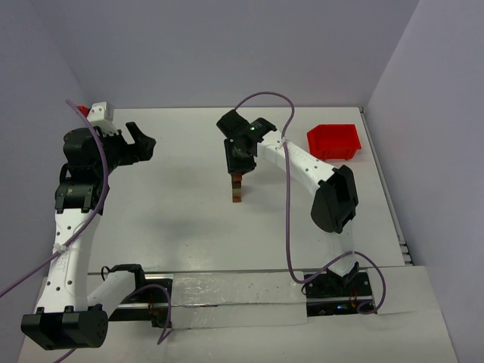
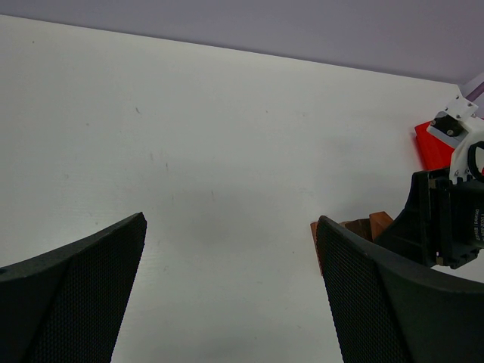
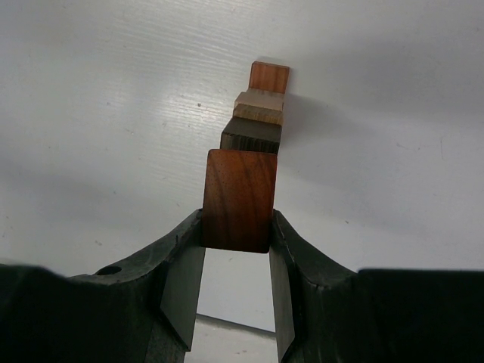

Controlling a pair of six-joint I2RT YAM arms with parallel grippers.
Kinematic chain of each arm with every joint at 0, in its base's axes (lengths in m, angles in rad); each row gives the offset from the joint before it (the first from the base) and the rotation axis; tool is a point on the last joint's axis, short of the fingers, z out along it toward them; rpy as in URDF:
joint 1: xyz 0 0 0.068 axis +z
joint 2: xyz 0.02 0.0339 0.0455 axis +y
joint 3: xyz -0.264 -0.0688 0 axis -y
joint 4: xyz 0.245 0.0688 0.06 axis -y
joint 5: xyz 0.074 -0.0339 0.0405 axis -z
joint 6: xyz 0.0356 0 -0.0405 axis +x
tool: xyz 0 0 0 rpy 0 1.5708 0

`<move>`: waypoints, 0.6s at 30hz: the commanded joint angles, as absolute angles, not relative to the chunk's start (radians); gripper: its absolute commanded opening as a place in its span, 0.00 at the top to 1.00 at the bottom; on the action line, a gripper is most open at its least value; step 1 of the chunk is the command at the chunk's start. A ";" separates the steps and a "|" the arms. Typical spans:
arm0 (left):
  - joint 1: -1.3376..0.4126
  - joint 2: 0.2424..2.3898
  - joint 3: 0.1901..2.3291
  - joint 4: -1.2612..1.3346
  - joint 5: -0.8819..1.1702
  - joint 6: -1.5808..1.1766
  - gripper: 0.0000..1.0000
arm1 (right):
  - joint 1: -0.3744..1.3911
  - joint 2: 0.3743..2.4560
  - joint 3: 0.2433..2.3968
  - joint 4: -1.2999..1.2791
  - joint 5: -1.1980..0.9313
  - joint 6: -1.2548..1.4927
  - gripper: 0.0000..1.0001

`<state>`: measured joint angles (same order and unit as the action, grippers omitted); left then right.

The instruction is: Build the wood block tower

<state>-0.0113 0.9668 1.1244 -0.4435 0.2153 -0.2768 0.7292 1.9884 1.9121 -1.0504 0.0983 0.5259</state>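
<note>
Right gripper point(image 3: 237, 227): jaws narrow, clamped on the two side faces of a red-brown held block point(image 3: 240, 198). The block fills the gap between the pads, and its grain runs outward along the fingers.

Straight ahead of the jaws, on the same line: the tower point(image 3: 257, 113). From the wrist it reads as a receding column, with a dark block point(image 3: 252, 136) nearest, then a tan block point(image 3: 259, 106), then a reddish block point(image 3: 269, 76) farthest, on the table point(image 3: 113, 113). The column drifts slightly to the right of the jaw centreline as it recedes.

Held block sits directly over the dark block. Cannot tell whether the faces touch or a gap remains.

Judgement: the move turns on this line-up. Travel is straight out along the fingers, with no sideways shift to speak of. If the block is released off-centre, the narrow stack could tip.

Overhead view agrees: right gripper point(image 1: 237, 168) is directly above the tower point(image 1: 237, 189), the stack upright.

Farther off: left gripper point(image 1: 145, 144), jaws wide and empty, well apart to the side. The right arm is plainly the nearer one. Red bin point(image 1: 335, 141) sits beyond, on the opposite side.
</note>
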 commanded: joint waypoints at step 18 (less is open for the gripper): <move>-0.006 0.974 1.169 -0.394 0.227 -0.284 0.01 | 0.718 2.004 1.960 -1.055 0.097 0.515 0.71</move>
